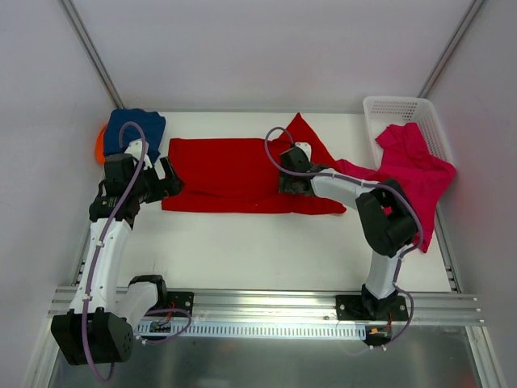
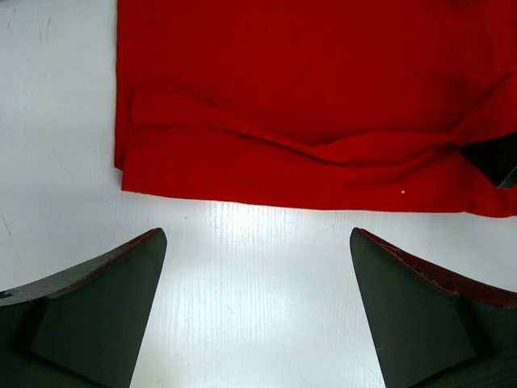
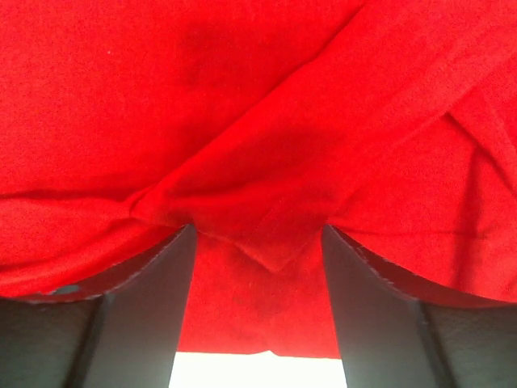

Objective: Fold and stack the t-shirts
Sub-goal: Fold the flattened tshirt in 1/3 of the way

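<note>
A bright red t-shirt (image 1: 230,174) lies spread across the middle of the table, with one corner peaked up at the back right. My left gripper (image 1: 171,179) is open and empty at the shirt's left edge; in the left wrist view its jaws (image 2: 258,242) stand wide over bare table, just short of the red hem (image 2: 307,153). My right gripper (image 1: 287,183) is open on the shirt's right part; a fold of red cloth (image 3: 266,186) lies between and over its fingertips (image 3: 182,242). A navy shirt (image 1: 134,126) lies on an orange one (image 1: 99,146) at the back left. A magenta shirt (image 1: 416,166) hangs over the basket.
A white lattice basket (image 1: 397,107) stands at the back right corner. Bare white table (image 1: 266,250) lies in front of the red shirt. Grey walls close in the table on the left, back and right.
</note>
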Available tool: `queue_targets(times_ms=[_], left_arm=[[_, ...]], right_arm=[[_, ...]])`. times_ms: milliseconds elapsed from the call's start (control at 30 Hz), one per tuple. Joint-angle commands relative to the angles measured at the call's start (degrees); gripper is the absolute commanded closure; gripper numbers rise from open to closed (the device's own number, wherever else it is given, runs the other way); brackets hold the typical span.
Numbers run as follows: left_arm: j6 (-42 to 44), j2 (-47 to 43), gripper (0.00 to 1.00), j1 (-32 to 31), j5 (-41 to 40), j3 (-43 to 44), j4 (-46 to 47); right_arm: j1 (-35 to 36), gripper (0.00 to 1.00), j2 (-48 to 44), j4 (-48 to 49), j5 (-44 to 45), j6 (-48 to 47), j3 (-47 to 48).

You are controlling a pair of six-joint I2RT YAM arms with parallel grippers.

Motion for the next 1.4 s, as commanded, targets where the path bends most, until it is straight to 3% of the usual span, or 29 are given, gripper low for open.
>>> queue_targets(times_ms=[0, 67, 100, 400, 500, 733, 900, 933, 1000, 1033, 1100, 1367], left_arm=[[1.3, -1.0, 0.01, -0.6, -1.3, -0.1, -0.2], [1.4, -1.2, 0.01, -0.6, -1.4, -0.1, -0.2], [1.3, -1.2, 0.01, -0.5, -1.5, -0.1, -0.3], [1.5, -1.0, 0.01, -0.6, -1.7, -0.3, -0.4], [1.5, -0.8, 0.01, -0.5, -1.8, -0.3, -0.3], [1.5, -0.8, 0.01, -0.5, -1.8, -0.3, -0.4], [1.5, -0.6, 0.01, -0.6, -1.6, -0.3, -0.4], [1.5, -0.6, 0.01, -0.6, -1.4, -0.3, -0.5], [1.5, -0.7, 0.01, -0.6, -1.3, -0.4, -0.5], [1.4, -0.6, 0.01, -0.6, -1.3, -0.4, -0.4], [1.4, -0.4, 0.01, -0.6, -1.2, -0.4, -0.5], [1.3, -0.4, 0.01, -1.0, -0.6, -0.4, -0.5]], right_arm=[[-0.8, 0.39, 1.4, 2.8, -0.8, -1.7, 2.3], [-1.3, 0.44, 2.2, 3.6, -1.5, -1.8, 2.3], [-1.5, 0.53, 2.4, 4.0, -2.4, -1.8, 2.4], [-2.1, 0.93, 5.0, 4.5, -4.6, -2.6, 5.6], [-2.2, 0.97, 5.1, 3.8, -4.5, -2.7, 6.7], [-2.1, 0.95, 4.5, -0.9, -2.2, -4.1, 11.8], [-2.1, 0.81, 7.7, -6.2, 1.2, -7.4, 21.7], [-2.2, 0.65, 9.2, -6.6, 2.3, -8.6, 23.1], [-2.3, 0.45, 10.8, -7.1, 3.6, -9.8, 27.1], [-2.4, 0.15, 12.7, -7.2, 5.4, -11.0, 28.4], [-3.2, 0.01, 14.7, -8.3, 6.7, -11.8, 33.3], [-8.2, 0.01, 21.5, -12.4, 3.7, -13.1, 45.7]])
